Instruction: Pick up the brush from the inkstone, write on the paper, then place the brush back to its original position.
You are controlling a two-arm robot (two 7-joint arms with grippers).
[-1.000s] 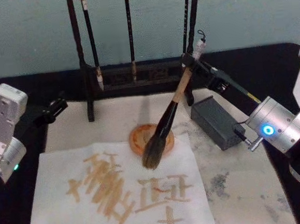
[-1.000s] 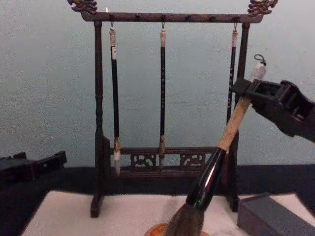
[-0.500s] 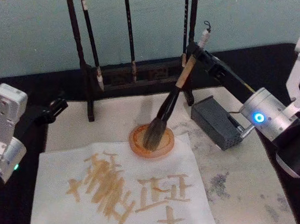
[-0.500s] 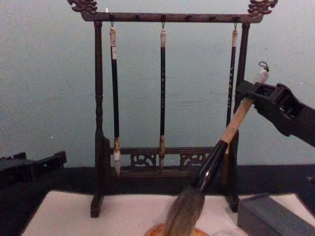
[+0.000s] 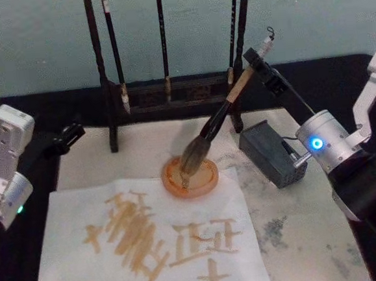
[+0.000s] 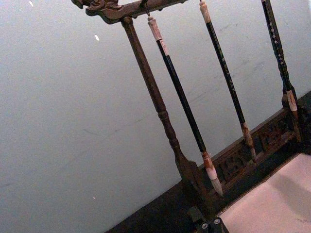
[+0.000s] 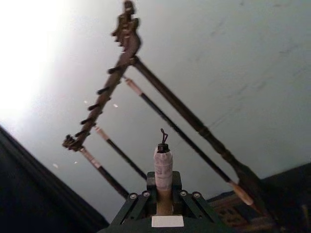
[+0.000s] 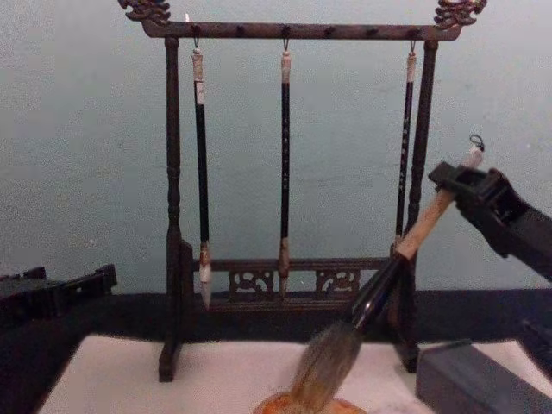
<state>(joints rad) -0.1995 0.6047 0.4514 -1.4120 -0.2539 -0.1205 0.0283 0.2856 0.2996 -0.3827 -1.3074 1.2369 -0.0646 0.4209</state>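
Above table (image 5: 300,236), right tool (image 5: 258,62) pinches brush (image 5: 214,130), bristles on inkstone (image 5: 191,177).

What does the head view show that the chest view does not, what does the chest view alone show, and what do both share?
Head view alone: the paper with tan strokes written on it, lying in front of the round dish.

Chest view alone: the rack's carved top bar, with three slim brushes hanging from it.

Both: the right gripper shut on the brush, tilted, its bristles resting in the dish; the grey box; the left gripper parked at the left.
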